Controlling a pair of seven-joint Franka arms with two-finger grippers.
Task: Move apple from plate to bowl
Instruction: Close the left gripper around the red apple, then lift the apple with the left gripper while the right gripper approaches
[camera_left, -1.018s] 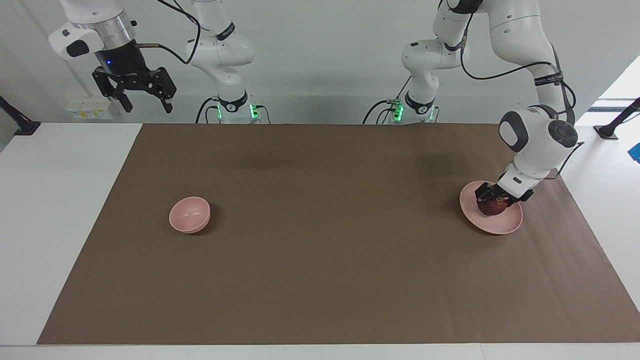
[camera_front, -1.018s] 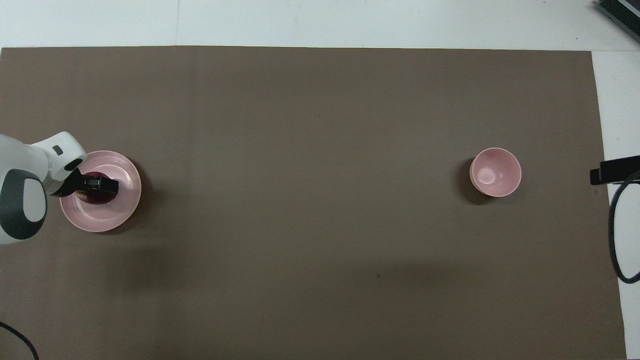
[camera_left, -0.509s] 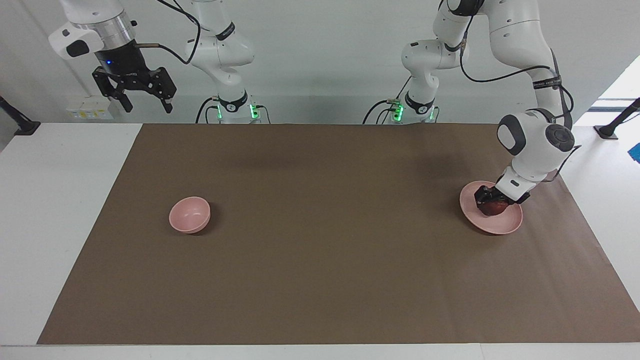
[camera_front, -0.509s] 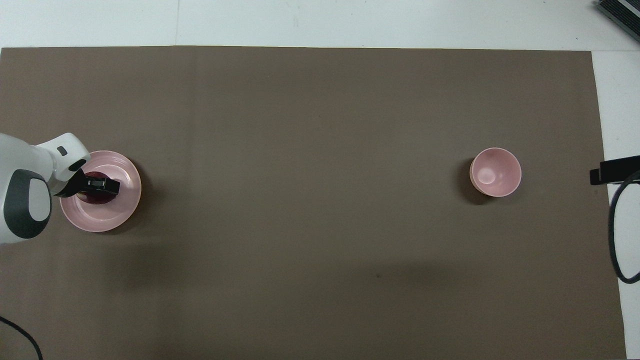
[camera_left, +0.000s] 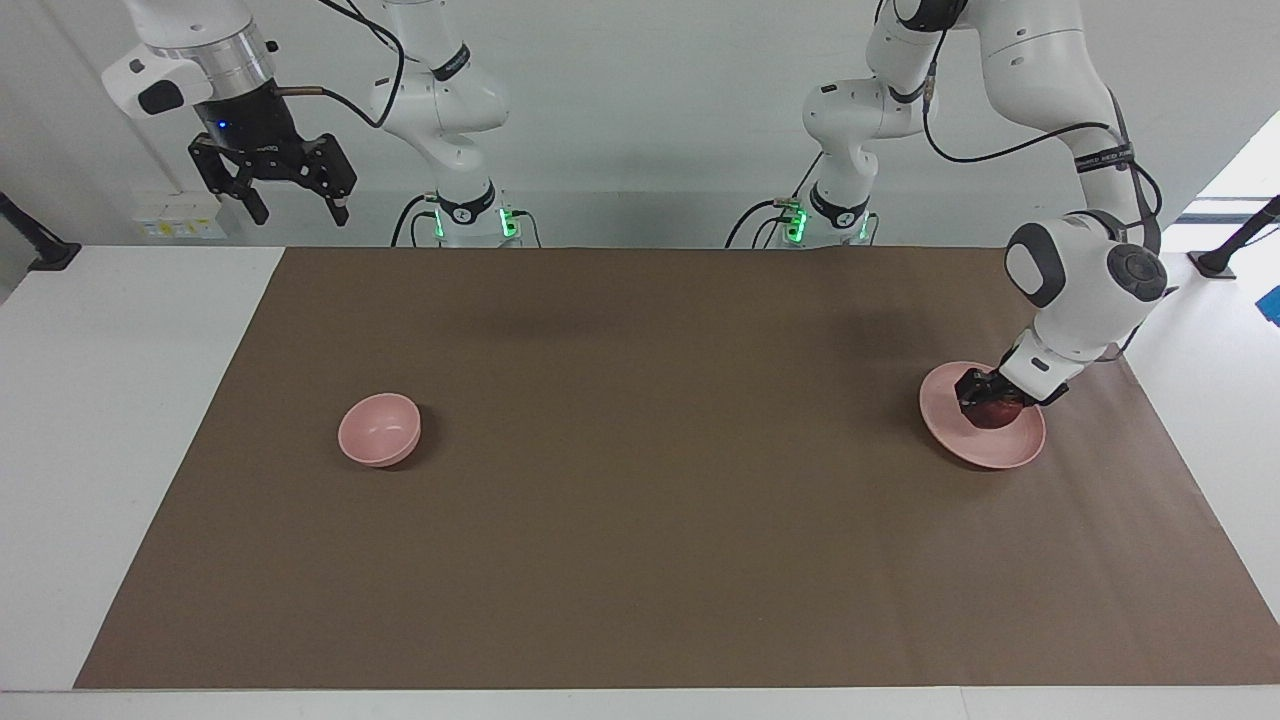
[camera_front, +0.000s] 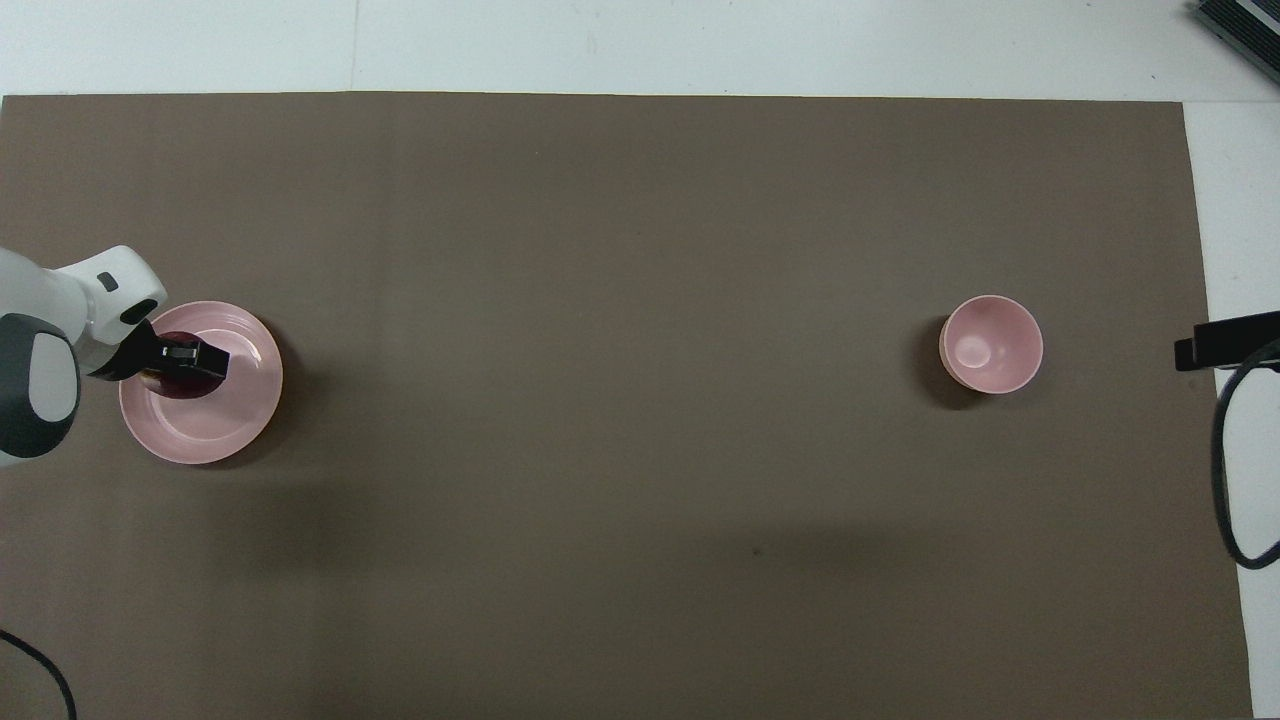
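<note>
A dark red apple (camera_left: 993, 413) (camera_front: 184, 378) is on the pale pink plate (camera_left: 985, 445) (camera_front: 205, 432) at the left arm's end of the brown mat. My left gripper (camera_left: 985, 398) (camera_front: 182, 363) is shut on the apple, which still rests near the plate's middle. The small deep pink bowl (camera_left: 379, 429) (camera_front: 991, 344) stands empty toward the right arm's end. My right gripper (camera_left: 293, 208) hangs open high above the table's corner near its base, waiting; only a dark part of it shows at the edge of the overhead view.
A brown mat (camera_left: 640, 480) covers most of the white table. A black cable (camera_front: 1235, 470) loops at the right arm's end.
My left gripper closed on the apple. The right arm barely moved.
</note>
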